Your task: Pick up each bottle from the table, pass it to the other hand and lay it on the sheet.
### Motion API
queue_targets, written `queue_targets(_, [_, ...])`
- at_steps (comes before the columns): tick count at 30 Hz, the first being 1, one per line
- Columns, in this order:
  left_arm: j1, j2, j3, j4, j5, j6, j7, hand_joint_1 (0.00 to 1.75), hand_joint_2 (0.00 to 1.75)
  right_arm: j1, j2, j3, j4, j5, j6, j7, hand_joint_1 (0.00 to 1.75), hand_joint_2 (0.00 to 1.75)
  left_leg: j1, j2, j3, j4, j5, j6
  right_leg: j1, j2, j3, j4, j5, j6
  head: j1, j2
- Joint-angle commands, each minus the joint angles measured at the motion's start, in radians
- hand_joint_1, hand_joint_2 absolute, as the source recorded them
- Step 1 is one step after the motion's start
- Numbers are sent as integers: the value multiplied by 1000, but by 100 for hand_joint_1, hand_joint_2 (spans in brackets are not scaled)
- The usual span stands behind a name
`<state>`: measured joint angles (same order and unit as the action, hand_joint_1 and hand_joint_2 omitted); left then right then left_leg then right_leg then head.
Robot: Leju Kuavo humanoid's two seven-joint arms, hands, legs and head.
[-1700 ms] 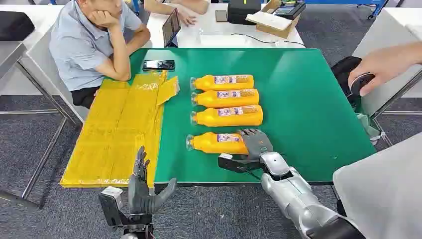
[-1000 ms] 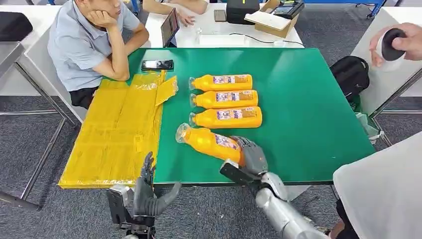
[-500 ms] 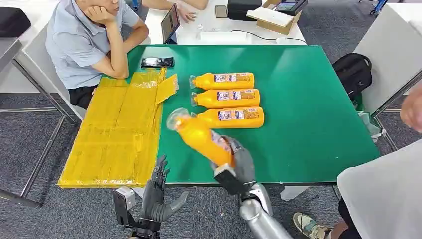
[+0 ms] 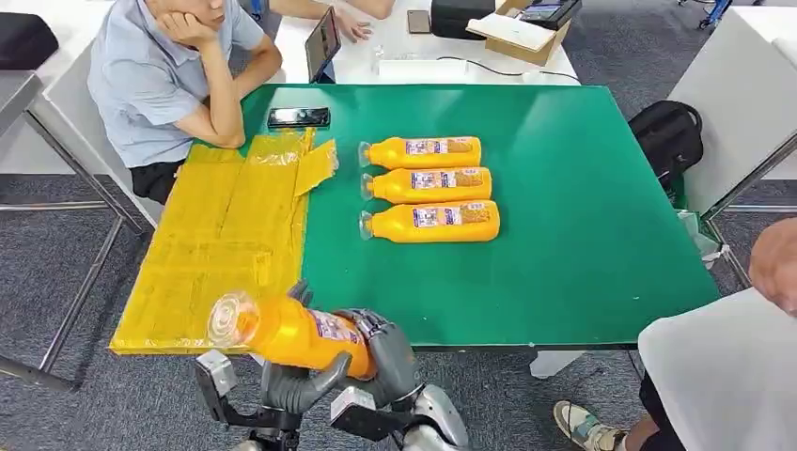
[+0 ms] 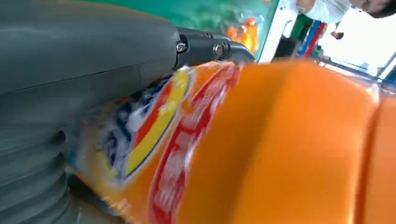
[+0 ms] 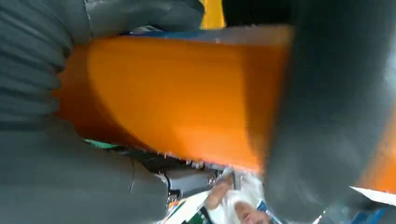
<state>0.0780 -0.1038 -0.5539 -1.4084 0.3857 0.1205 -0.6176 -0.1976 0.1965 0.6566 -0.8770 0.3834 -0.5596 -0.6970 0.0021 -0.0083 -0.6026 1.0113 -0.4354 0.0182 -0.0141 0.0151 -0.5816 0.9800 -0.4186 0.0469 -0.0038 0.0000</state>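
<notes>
An orange juice bottle (image 4: 282,334) with a clear cap hangs off the table's near edge, cap pointing left. My right hand (image 4: 387,352) grips its base end. My left hand (image 4: 287,385) sits right under it, fingers rising behind the bottle and thumb in front, still spread. Up close, the bottle (image 5: 280,149) lies against the left hand (image 5: 84,70). The right hand (image 6: 46,154) wraps the bottle (image 6: 177,98). The yellow sheet (image 4: 216,235) covers the table's left part. Three more bottles (image 4: 432,222) lie side by side in the middle of the green table (image 4: 583,216).
A person (image 4: 160,85) sits at the far left corner, elbow on the table, beside a black phone (image 4: 299,117). Another person (image 4: 742,366) stands close at the right. A black bag (image 4: 669,136) lies on the floor by the right edge.
My right hand lifted the nearest bottle off the table and swung it left and toward me, onto my left hand. The person's hand at the right withdrew.
</notes>
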Motion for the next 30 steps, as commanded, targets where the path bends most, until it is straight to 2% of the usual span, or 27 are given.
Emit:
queue_targets(1, [-9,44,-38,-43,81,-140,20,0,175,-65,8,138,186,-11,-53,-1,175,175,1,0,4,-1,-1,-1,1,-2,4,-1,-1,-2,0,0])
queue_targets(4, [-22,40,-37,-6,52,-107,47,0,175,-59,1,156,166,-21,-47,-1,175,175,1,0,3,-1,-1,-1,1,-1,3,-1,-1,-2,0,0])
queue_targets(5, [-24,35,-33,4,50,-95,53,24,175,-58,-1,163,160,-23,-48,-1,168,175,0,-1,2,-1,0,-1,1,-2,2,-1,-1,-1,0,0])
queue_targets(6, [-29,33,-31,12,50,-95,53,157,175,-56,2,168,161,-21,-48,-1,162,175,1,-1,3,-1,-1,-1,1,-3,3,-1,-1,-2,0,0])
queue_targets(7, [-34,24,-24,34,67,-91,76,175,175,-55,0,179,159,-21,-43,-1,136,175,1,-2,3,-1,-1,-1,1,-4,3,-1,-2,-2,0,0])
queue_targets(8, [-35,20,-19,45,83,-93,88,175,175,-52,-2,193,152,-27,-27,-1,99,175,1,-1,3,-1,0,-1,1,-3,3,-1,-1,-1,0,0])
queue_targets(9, [-35,18,-18,49,91,-98,90,175,175,-50,-3,195,150,-30,-25,-1,16,175,1,-1,2,-1,0,0,1,-2,2,-1,-1,-1,0,0])
queue_targets(10, [-37,16,-11,59,139,-133,106,175,175,-46,-9,204,136,-51,-28,-1,0,175,1,-1,4,-1,-1,-1,1,-3,4,-2,-1,-1,0,0])
queue_targets(15, [-33,13,6,58,205,-163,135,175,175,-45,-17,225,110,-81,-35,-1,0,175,1,-1,1,-1,0,-1,1,-2,1,-1,-1,-1,0,0])
queue_targets(16, [-34,7,17,62,218,-155,140,175,175,-44,-23,236,102,-86,-37,-1,0,0,1,-1,3,-1,-1,-1,1,-2,3,-1,-1,-2,0,0])
queue_targets(18, [-38,-7,44,72,240,-115,162,175,175,-45,-26,244,99,-104,-54,-1,0,0,0,-1,1,-1,0,0,0,-2,1,0,-1,-1,0,0])
queue_targets(20, [-48,-31,113,86,273,-6,181,175,175,-48,-27,254,91,-144,-86,-1,0,0,1,-2,2,-1,0,-1,1,-3,2,-1,-1,-1,0,0])
queue_targets(21, [-48,-31,113,86,273,-6,181,175,175,-48,-27,254,91,-144,-86,-1,0,0,0,-1,1,-1,0,-1,1,-3,1,-1,-1,-1,0,0])
queue_targets(23, [-65,-45,178,93,224,144,137,175,175,-47,-34,260,67,-165,-119,-1,0,0,0,-1,2,-1,0,-1,1,-2,2,-1,-1,-1,0,0])
queue_targets(25, [-76,-44,199,95,192,197,114,175,175,-46,-38,262,55,-173,-129,-1,0,0,1,-1,2,-1,0,-1,1,-2,2,-1,-1,-2,0,0])
queue_targets(26, [-80,-62,226,95,123,293,57,175,175,-40,-47,260,38,-169,-139,-1,0,0,0,-1,2,-1,0,-1,1,-3,2,-1,-1,-1,0,0])
queue_targets(30, [-94,-66,254,85,34,395,10,175,175,-35,-59,266,19,-168,-139,-1,0,0,1,-2,0,0,0,-1,1,-3,1,0,0,-1,0,0])
